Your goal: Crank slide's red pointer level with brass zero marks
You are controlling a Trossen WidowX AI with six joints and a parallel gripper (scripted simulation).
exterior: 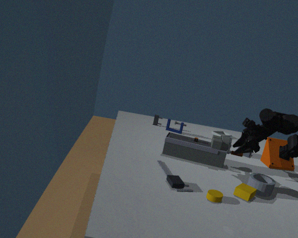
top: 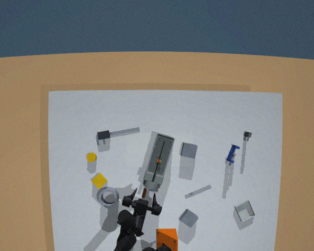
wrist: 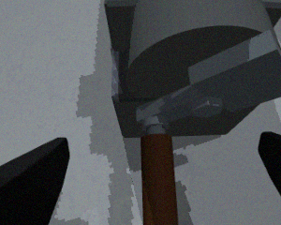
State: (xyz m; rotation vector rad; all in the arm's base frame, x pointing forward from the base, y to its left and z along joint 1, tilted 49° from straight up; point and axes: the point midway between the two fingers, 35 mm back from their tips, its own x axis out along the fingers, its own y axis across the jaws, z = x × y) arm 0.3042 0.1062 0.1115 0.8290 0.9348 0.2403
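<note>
Release step: my jaws [top: 145,195] [exterior: 233,149] stand apart around the handle [top: 144,193] [exterior: 236,153] [wrist: 159,180] (pointer [top: 158,160] [exterior: 196,139] seemingly level); next, withdraw toward six o'clock.

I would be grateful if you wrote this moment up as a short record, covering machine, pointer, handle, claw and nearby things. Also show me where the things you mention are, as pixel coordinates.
machine: grey box [top: 165,151] [exterior: 192,154], crank at its near end
pointer: red [top: 158,160], at or close to the brass marks; exact level cannot be told
handle: brown [top: 144,193] [exterior: 236,153] [wrist: 158,178], between the fingers, not gripped
claw: open [top: 141,195]
nearby: ring [top: 99,196] [exterior: 268,190], yellow block [top: 99,180] [exterior: 244,192]
</note>
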